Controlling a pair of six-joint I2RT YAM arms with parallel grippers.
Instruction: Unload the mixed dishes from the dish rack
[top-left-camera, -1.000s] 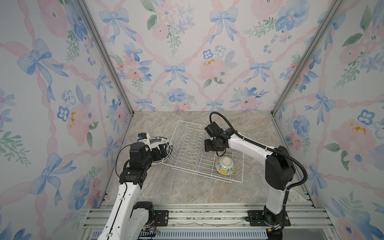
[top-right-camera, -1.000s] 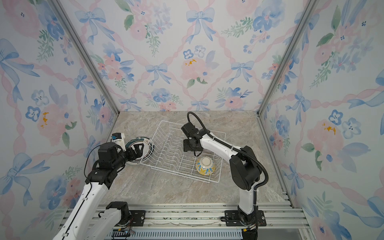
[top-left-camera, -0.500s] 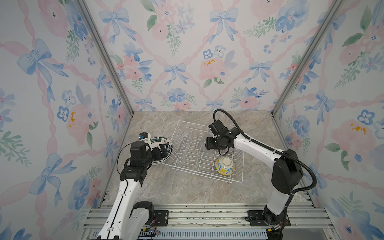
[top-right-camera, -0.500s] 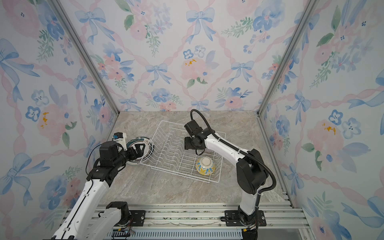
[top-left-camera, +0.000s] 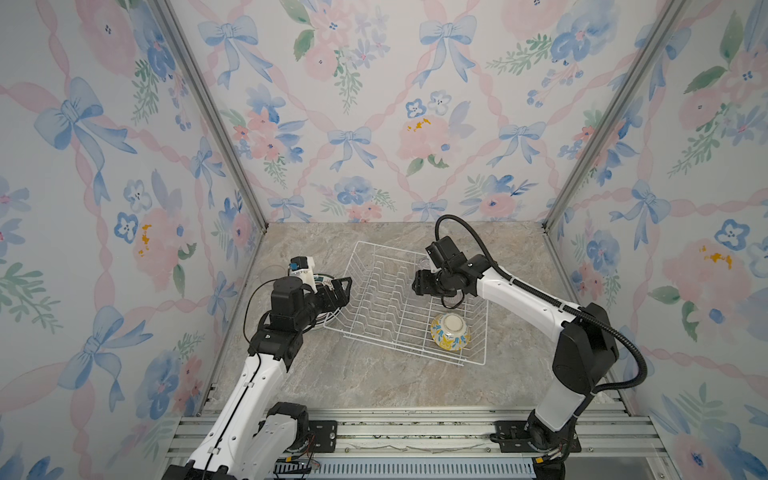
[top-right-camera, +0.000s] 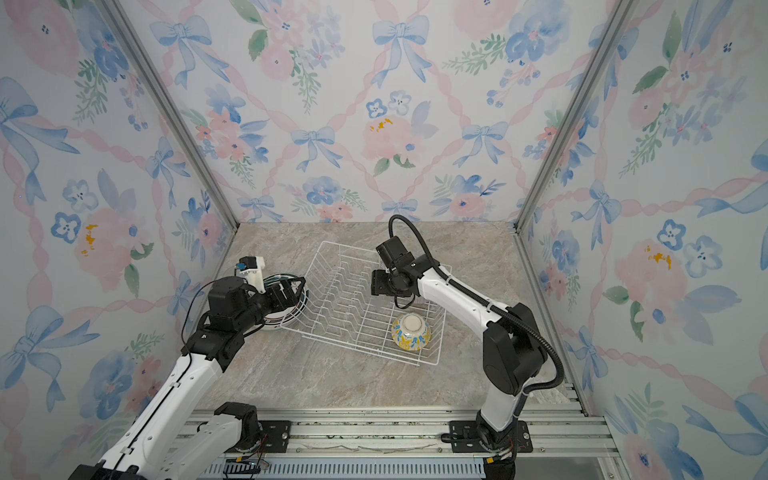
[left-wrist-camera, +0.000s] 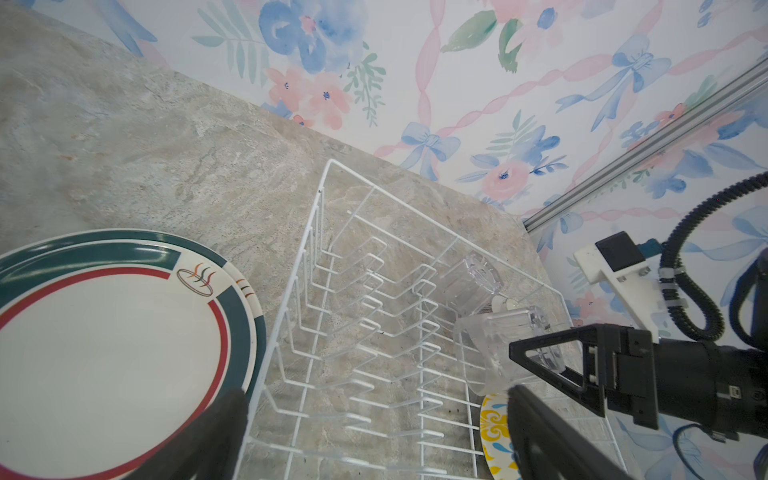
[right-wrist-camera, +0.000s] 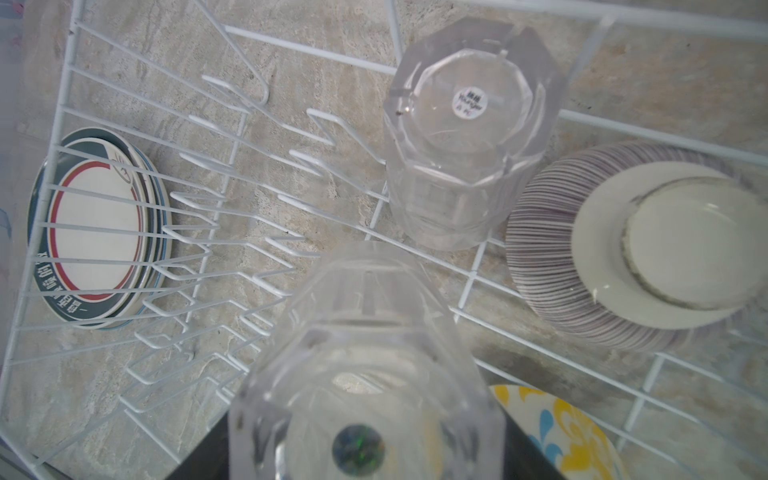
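Note:
The white wire dish rack (top-left-camera: 386, 332) lies mid-table in both top views. My right gripper (top-left-camera: 419, 286) hovers over its far right part, shut on a clear glass cup (right-wrist-camera: 365, 374) held upside down. A second glass cup (right-wrist-camera: 461, 137) stands inverted in the rack beside a purple-striped bowl (right-wrist-camera: 548, 249), which my right arm hides in both top views. The yellow-blue floral bowl (top-left-camera: 450, 331) sits upside down in the rack's near right corner. My left gripper (top-left-camera: 338, 291) stands open and empty at the rack's left rim, above the stacked plates (left-wrist-camera: 104, 353).
The plates (top-right-camera: 286, 322) rest on the marble table just outside the rack's left side, near the left wall. The rack's slot ridges (left-wrist-camera: 374, 316) hold nothing. Floral walls close in on three sides, and a metal rail (top-left-camera: 415, 428) runs along the front.
My right arm's elbow has swung to the right while its gripper keeps the glass cup over the rack. The left gripper has crept a little towards the rack, still open.

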